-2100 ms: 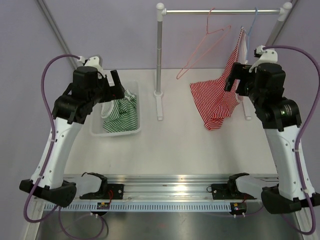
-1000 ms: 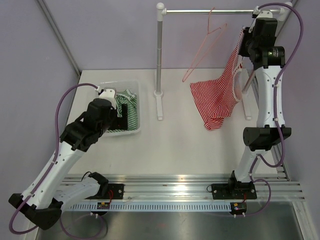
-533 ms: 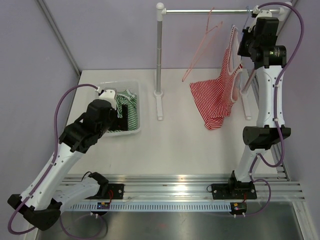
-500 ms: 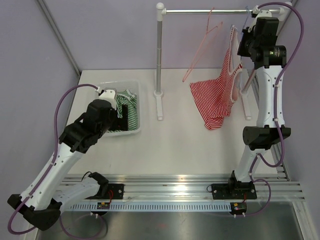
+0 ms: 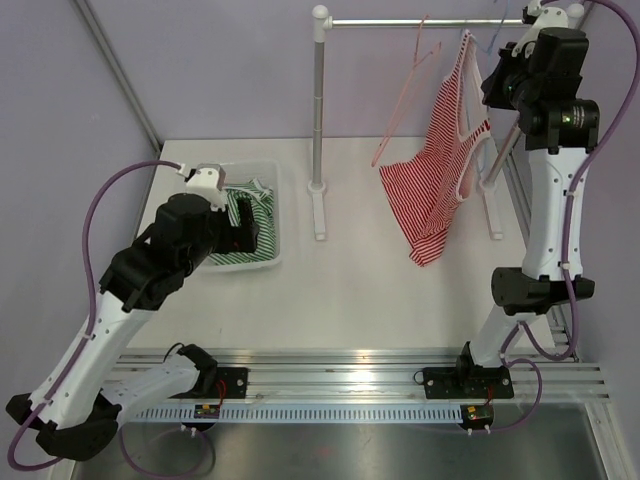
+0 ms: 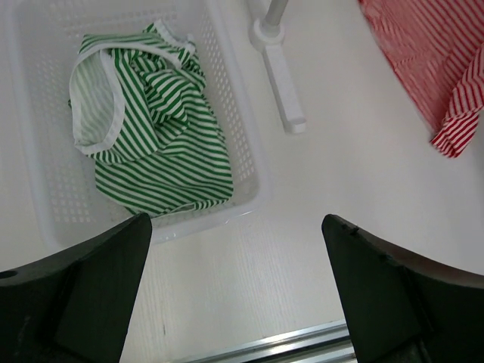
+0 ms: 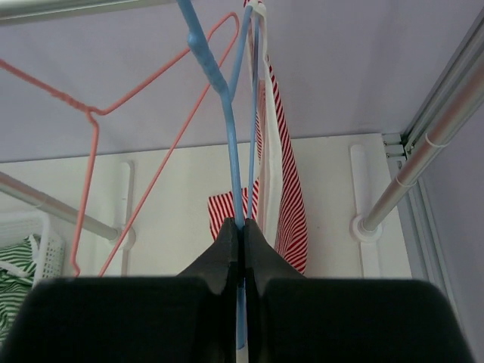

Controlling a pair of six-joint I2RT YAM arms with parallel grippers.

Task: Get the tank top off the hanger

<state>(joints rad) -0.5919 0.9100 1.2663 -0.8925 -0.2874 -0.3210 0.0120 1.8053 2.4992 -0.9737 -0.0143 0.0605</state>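
The red-and-white striped tank top (image 5: 435,170) hangs by its straps from the blue hanger (image 7: 227,113) near the rail's right end. Its lower part reaches down to the table. The right wrist view shows the tank top (image 7: 287,204) just behind the hanger's wires. My right gripper (image 5: 493,78) is raised beside the rail, and its jaws (image 7: 242,227) are shut on the blue hanger's wire. My left gripper (image 6: 234,287) stands wide open and holds nothing. It hovers over the table at the near edge of the white basket (image 6: 249,151).
An empty pink hanger (image 5: 405,100) hangs on the rail (image 5: 400,22), left of the tank top. The rack's left post (image 5: 318,100) stands mid-table. The basket (image 5: 272,262) at the left holds a green striped garment (image 6: 151,136). The rack's right post (image 7: 423,151) is close to my right gripper.
My right gripper has shut on the blue hanger and risen, drawing the tank top's straps up toward the rail. My left arm has shifted forward beside the basket, still open.
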